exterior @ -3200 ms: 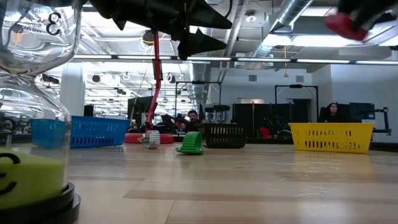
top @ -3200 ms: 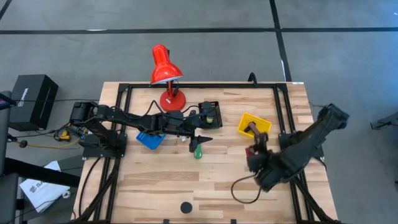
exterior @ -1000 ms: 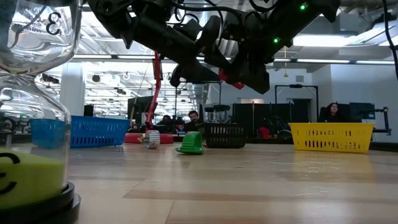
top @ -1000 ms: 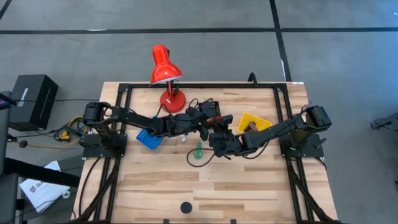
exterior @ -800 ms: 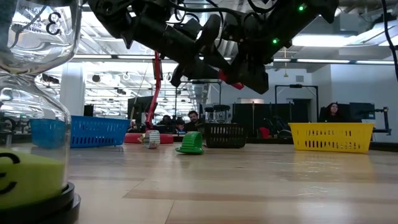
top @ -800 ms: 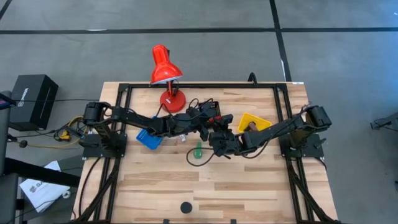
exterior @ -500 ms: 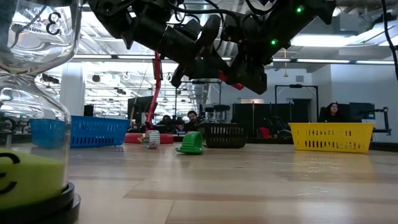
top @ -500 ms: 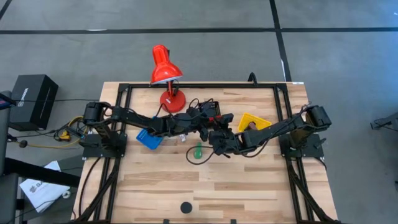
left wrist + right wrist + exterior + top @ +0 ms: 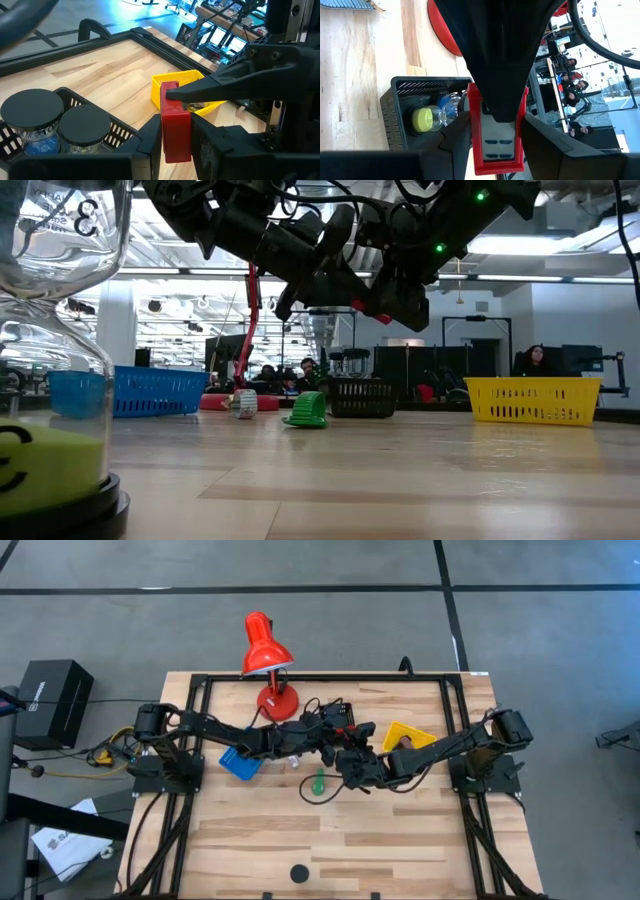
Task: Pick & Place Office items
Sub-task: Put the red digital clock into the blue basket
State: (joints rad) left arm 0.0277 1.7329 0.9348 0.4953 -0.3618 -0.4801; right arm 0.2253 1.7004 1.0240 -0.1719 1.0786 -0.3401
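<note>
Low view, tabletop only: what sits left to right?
Hourglass → blue bin → lamp base → green item → black bin → yellow bin.

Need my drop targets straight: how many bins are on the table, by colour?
Blue bin: 1
Black bin: 1
Yellow bin: 1
Total: 3
</note>
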